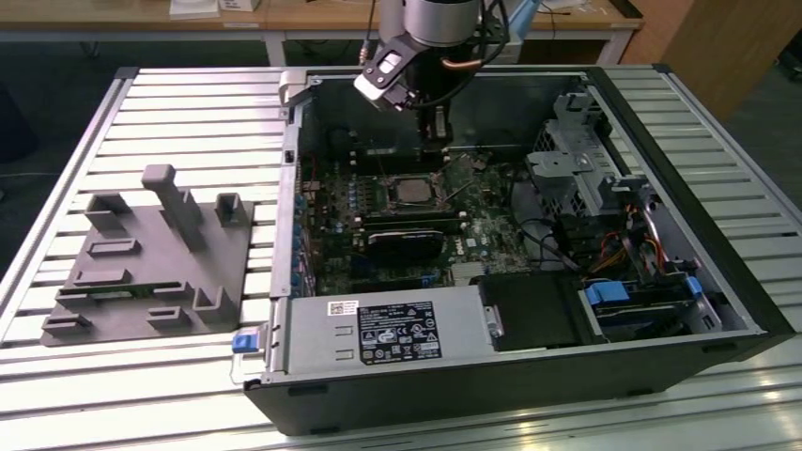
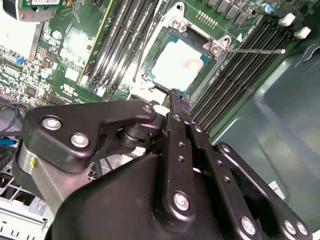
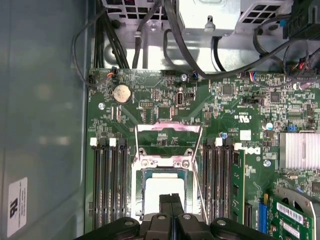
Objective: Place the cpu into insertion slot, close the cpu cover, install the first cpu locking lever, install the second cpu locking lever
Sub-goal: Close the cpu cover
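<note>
**Second wrist view: pincer (image 2: 175, 96) clamped on nothing at the socket's edge**

The two black, bolted fingers (image 2: 177, 132) lie pressed together with no gap and nothing between them. Their tip sits just beside the rim of the insertion slot (image 3: 162, 173); whether it touches cannot be told. The cpu (image 2: 175, 65), a flat square with a pale, glossy metal top, lies seated inside that black-rimmed slot.

In the first wrist view the cpu cover (image 3: 169, 134), a thin silvery frame with a square window, stands tipped away from the chip on the side far from the pincer. Green motherboard (image 3: 150, 105) shows through its window. One wire locking lever (image 2: 252, 50) juts out sideways across a bank of long black memory slots (image 2: 120, 45).

The memory slots hem the insertion slot on two sides. A smooth grey case wall (image 3: 45, 100) runs just past one bank, and black cables (image 3: 175, 25) loop beyond the board's far edge.

In the exterior view the arm comes down at the upper centre of the frame into the open-sided computer case (image 1: 527, 399). The case lies on a ribbed aluminium surface (image 1: 188, 103). A grey moulded fixture (image 1: 150, 254) with upright pegs rests on the exterior view's left, well apart from the case.
</note>
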`<state>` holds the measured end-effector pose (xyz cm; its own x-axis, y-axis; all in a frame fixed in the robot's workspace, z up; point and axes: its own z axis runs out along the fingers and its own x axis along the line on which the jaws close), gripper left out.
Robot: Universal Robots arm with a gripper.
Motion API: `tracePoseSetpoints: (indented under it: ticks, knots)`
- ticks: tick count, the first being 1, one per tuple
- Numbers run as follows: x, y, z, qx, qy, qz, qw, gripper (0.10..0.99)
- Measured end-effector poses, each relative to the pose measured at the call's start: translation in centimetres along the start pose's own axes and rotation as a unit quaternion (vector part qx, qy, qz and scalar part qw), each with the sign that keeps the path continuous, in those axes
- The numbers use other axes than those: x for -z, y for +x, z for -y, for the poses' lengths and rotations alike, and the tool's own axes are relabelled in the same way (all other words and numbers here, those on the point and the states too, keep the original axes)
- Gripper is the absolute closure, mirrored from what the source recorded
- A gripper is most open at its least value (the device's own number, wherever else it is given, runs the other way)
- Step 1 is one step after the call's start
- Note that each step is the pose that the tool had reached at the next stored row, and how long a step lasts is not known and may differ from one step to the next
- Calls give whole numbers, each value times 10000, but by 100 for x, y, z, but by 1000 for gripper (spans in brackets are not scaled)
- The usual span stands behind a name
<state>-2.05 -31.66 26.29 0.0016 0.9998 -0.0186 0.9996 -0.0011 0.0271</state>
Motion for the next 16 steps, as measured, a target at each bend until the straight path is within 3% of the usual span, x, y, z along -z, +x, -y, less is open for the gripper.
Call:
tracePoseSetpoints:
  ticks: [16]
  knots:
    - [-6, 0, -245, 0, 0, 0, 10000, 980]
